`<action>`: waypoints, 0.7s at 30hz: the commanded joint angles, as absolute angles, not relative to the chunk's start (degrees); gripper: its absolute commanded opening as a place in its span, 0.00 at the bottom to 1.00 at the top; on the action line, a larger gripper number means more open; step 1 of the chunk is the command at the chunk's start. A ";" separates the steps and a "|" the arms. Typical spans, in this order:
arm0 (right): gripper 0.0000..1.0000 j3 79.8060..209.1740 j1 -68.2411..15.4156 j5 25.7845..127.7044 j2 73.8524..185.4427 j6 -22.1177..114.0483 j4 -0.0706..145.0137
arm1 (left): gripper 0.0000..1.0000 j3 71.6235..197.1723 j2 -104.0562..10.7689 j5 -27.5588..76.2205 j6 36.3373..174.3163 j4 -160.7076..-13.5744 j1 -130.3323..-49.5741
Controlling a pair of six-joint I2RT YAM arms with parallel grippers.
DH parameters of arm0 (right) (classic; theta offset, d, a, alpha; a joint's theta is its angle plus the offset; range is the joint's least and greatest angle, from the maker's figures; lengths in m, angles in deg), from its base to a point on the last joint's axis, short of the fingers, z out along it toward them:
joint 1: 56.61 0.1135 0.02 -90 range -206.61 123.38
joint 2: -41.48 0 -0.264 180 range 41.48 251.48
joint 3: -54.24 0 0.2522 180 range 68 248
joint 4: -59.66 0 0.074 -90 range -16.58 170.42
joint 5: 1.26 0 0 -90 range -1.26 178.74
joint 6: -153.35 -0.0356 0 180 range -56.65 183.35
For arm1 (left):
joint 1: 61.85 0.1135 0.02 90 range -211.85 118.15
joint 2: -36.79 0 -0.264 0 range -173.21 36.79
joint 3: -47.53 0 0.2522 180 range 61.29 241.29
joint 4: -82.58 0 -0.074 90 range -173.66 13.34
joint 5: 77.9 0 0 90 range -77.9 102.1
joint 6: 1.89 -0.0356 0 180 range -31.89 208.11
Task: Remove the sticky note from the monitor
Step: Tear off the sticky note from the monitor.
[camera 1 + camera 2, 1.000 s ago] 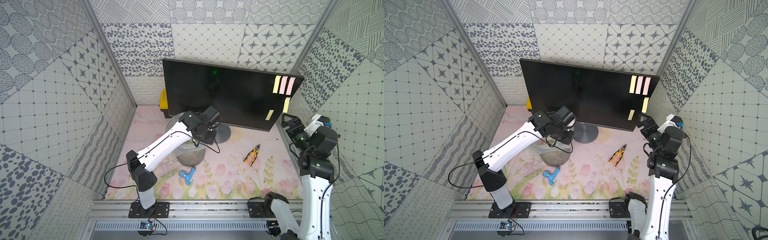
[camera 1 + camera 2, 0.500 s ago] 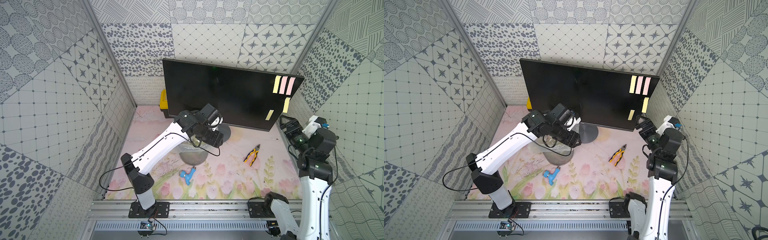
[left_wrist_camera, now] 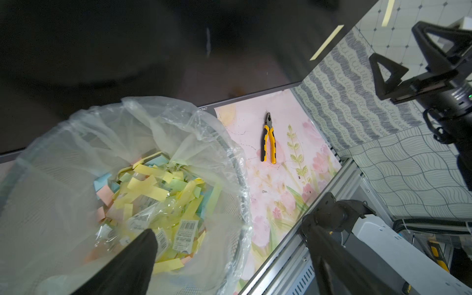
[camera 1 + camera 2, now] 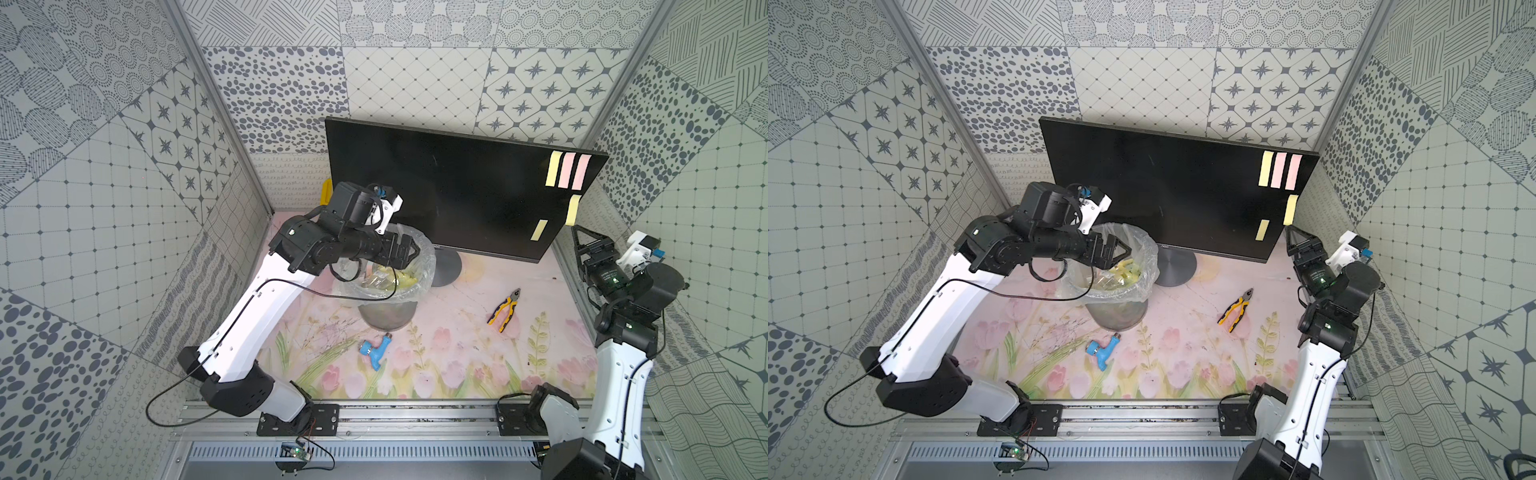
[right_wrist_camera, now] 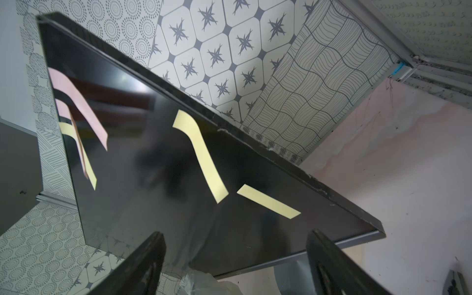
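The monitor (image 4: 436, 187) stands upright on its round grey stand at the rear of the floral-printed desk (image 4: 457, 365), with its screen dark. Five sticky notes adhere to the screen near its right edge. Three form a row at the upper corner: one yellow note (image 4: 553, 168) and two pink notes (image 4: 574, 171). A fourth, yellow note (image 4: 573, 210) sits lower at the edge, and a fifth, yellow note (image 4: 539, 230) sits below and inboard of it. The right claw (image 5: 235, 233) is positioned near the lower right corner of the monitor and points at the screen. Its fingers are spread and nothing lies between them (the wrist view shows the notes ahead of the fingertips, clear of contact). The left claw (image 4: 1126, 250) is positioned over the mouth of a waste bin (image 4: 388, 318) fitted with a clear plastic liner, just left of the monitor stand. Its fingers are likewise spread wide and empty. The bin contains paper strips (image 3: 153, 189) in yellow, blue and pink, plus barcode labels. Yellow-handled pliers (image 4: 503, 311) lie on the desk between the bin and the right arm. A small blue plastic part (image 4: 374, 351) lies just in front of the bin
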State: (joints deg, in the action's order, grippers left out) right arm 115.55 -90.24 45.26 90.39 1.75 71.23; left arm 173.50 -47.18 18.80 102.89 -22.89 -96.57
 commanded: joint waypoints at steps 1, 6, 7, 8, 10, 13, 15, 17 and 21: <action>0.88 113.78 -91.82 41.91 92.69 -8.67 54.41 | 0.97 163.68 -38.60 21.90 104.39 -39.03 -87.57; 0.86 115.70 -91.74 40.09 96.64 -10.43 52.68 | 0.97 155.74 -33.07 23.72 108.74 -46.89 -77.18; 0.85 116.09 -91.68 39.71 97.21 -10.84 52.67 | 0.97 154.75 -32.62 23.66 108.83 -47.33 -76.29; 0.84 116.43 -91.57 39.34 97.60 -11.23 52.68 | 0.97 153.99 -32.29 23.56 108.70 -47.55 -75.65; 0.81 117.19 -90.98 38.60 98.61 -11.85 52.88 | 0.97 152.66 -31.88 23.53 108.42 -47.79 -75.04; 0.78 118.09 -89.39 38.47 99.54 -11.74 53.83 | 0.97 151.36 -31.53 23.44 108.32 -47.99 -74.40; 0.75 118.66 -88.63 38.32 100.09 -11.58 54.06 | 0.97 151.10 -31.64 23.61 108.24 -48.31 -74.13; 0.71 119.19 -87.95 38.03 100.65 -11.63 54.00 | 0.97 151.12 -31.93 23.89 108.36 -48.54 -74.14; 0.60 119.27 -87.73 38.30 100.87 -12.05 53.68 | 0.96 151.12 -32.35 23.99 108.50 -48.51 -74.05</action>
